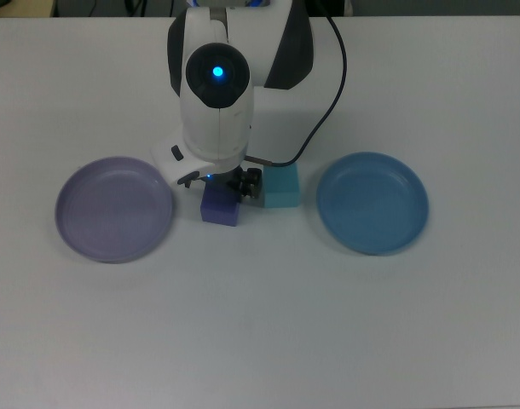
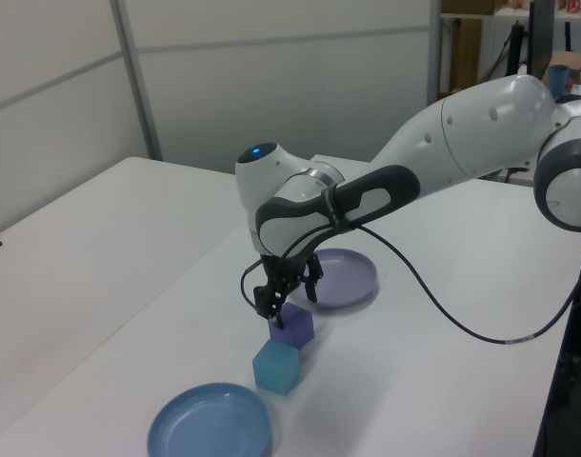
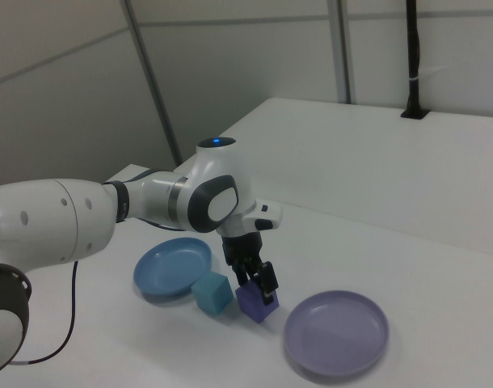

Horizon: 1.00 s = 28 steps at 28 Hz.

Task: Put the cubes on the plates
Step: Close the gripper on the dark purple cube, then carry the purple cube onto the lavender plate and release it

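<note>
Sat square on the white desk between lavender plate and blue plate: purple cube, no long axis, just beside turquoise cube. Pincer open over purple cube; arm overhead hid its top.

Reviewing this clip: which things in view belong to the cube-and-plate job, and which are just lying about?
Part of the job:
- purple cube, under the gripper
- turquoise cube
- lavender plate
- blue plate

Just there:
- white table
- black cable on the arm
- blue cup, far back in the left view
</note>
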Available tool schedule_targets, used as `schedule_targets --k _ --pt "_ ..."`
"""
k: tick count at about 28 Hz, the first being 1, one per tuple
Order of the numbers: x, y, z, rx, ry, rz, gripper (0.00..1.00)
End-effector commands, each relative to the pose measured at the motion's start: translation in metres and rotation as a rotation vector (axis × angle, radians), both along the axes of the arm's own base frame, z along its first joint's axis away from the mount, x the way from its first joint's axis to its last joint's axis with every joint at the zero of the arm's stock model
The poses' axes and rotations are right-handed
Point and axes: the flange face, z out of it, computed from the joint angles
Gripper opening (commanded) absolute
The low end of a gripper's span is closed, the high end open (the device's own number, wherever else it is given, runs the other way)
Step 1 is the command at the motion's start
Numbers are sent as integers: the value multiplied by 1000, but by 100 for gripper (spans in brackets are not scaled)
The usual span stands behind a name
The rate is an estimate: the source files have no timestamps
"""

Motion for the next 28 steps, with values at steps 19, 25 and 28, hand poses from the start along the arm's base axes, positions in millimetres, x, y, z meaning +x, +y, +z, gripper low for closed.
schedule_targets --k 19,25,28 --pt "-2 -10 19 -11 -33 -29 12" --pt "1 -62 52 18 -84 -118 12" --pt "4 -103 55 10 -103 -175 13"
